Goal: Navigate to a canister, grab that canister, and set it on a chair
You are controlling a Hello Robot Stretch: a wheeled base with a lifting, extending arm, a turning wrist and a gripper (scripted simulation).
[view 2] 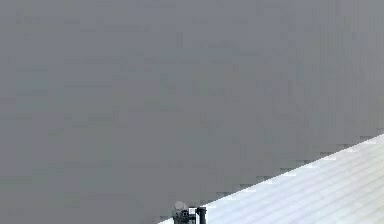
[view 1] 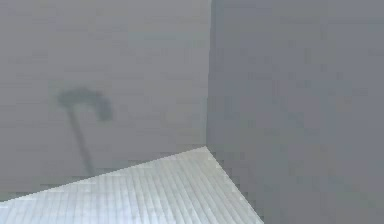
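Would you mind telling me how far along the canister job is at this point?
Done: nothing I can confirm. In hand: navigating, apparently; the forward view faces a wall corner above pale floor, and I cannot tell whether the end effector holds anything. Left: reaching the canister, grabbing it, and setting it on a chair.

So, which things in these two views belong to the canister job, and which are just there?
Job: gripper, arm side view's bottom edge; holding anything, cannot tell.
Just there: grey walls, pale floor.
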